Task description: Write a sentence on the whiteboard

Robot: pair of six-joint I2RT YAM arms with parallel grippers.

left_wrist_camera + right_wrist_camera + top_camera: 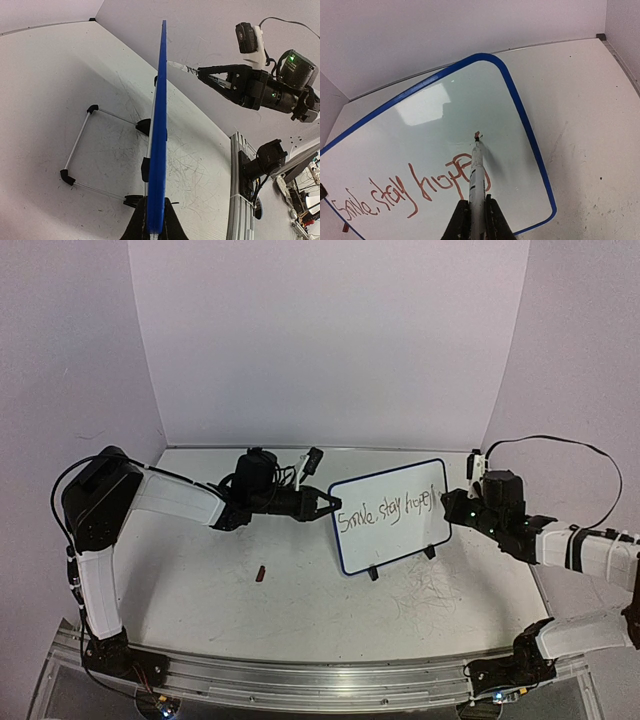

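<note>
The whiteboard [395,535], white with a thin blue frame, stands upright on its black feet at mid-table. The sentence [385,513] runs across it in thin reddish marker, reading roughly "Smile, stay hopef". My left gripper [328,506] is shut on the board's left edge; in the left wrist view the board [159,115] shows edge-on between the jaws of that gripper [154,200]. My right gripper [476,199] is shut on a white marker [476,172]. Its tip is at the board face [445,120], just past the last letters of the sentence [420,185].
A small red marker cap [261,574] lies on the table left of the board. The wire stand [80,145] juts out behind the board. The tabletop is scuffed with old pen marks. An aluminium rail [300,680] runs along the near edge.
</note>
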